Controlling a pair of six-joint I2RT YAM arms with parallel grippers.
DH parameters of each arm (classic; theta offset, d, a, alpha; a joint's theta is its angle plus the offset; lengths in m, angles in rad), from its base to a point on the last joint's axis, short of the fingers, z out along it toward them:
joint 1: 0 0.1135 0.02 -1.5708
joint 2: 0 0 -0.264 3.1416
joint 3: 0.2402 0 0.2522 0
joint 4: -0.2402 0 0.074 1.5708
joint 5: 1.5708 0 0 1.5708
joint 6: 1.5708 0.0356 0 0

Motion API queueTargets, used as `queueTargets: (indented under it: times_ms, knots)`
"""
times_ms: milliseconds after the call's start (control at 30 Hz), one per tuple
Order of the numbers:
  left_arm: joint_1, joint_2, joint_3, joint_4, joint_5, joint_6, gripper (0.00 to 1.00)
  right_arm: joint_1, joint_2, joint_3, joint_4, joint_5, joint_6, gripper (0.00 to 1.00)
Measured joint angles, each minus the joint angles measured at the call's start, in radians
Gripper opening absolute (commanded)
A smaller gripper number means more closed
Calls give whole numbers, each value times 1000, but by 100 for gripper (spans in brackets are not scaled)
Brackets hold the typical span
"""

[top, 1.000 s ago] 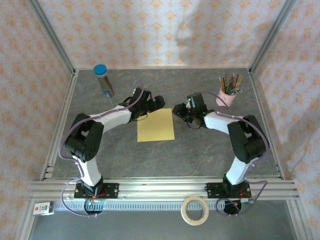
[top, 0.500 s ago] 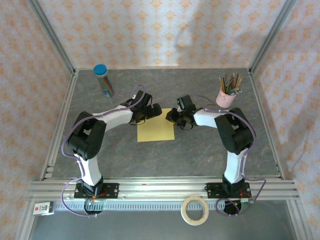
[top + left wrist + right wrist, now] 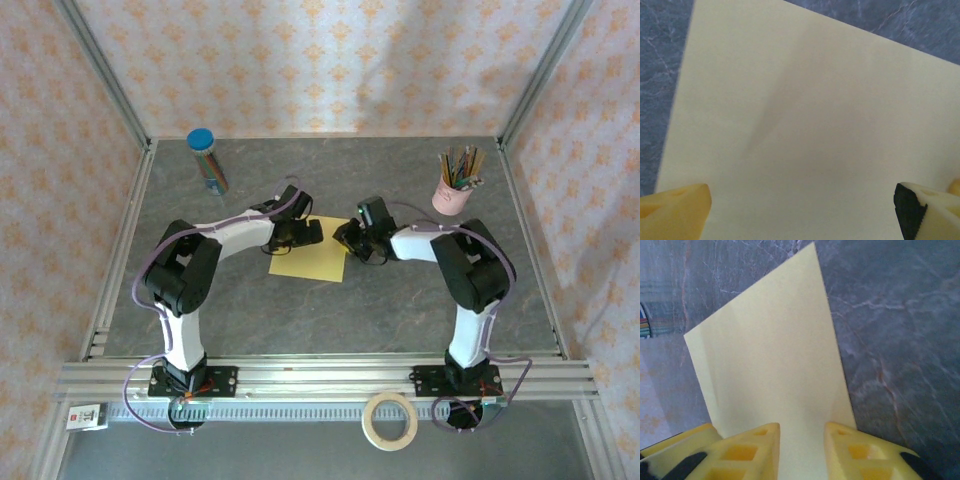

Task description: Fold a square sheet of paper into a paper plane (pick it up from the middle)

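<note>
Tape roll (image 3: 390,420) lies on the front rail, outside the work area. Not in use.

Sheet (image 3: 310,262) lies on the table (image 3: 420,300) about mid-way btwn the two arms, a bit skewed to the table edges. It looks unfolded, so I judge no plane fold has begun. Central spot makes sense: both arms reach it w/o stretching.

L gripper (image 3: 800,215) hangs low over the sheet's far-left part, jaws wide apart, holding nothing. Paper spans the whole gap btwn its fingertips (image 3: 675,210). A wide stance suits pressing or spanning the sheet, not nipping it. Soft dark band runs across the paper under it; shadow or slight bow, can't tell.

R gripper (image 3: 802,452) sits at the sheet's far-right corner, jaws narrow w/ a slit left, paper edge visible beside the right-hand finger. Not clamped, as far as the wrist view shows. Narrow set is prob. pre-shaped for thin paper. Can't tell whether that edge is off the table.

Note: L tool is over the sheet's inside, R tool at its right side, not the middle the task asks for.

Far side: capped pen tube (image 3: 207,160) left, pink pencil cup (image 3: 452,195) right, both well apart from the sheet, so clear of arm sweep.
</note>
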Motion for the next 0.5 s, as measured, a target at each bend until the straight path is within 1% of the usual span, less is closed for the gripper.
queueTargets:
  times_ms: [167,367,467,500]
  knots:
    - [-16,37,80,-62,-24,52,95,-15,-98,-7,1,46,-5,49]
    - [-53,127,207,-111,-44,102,97,-97,-204,-28,-13,130,-65,78]
    - [-74,169,252,-138,-54,119,97,-135,-247,-71,-22,168,-96,86]
    - [-80,183,265,-144,-56,126,97,-145,-259,-87,-26,181,-106,88]
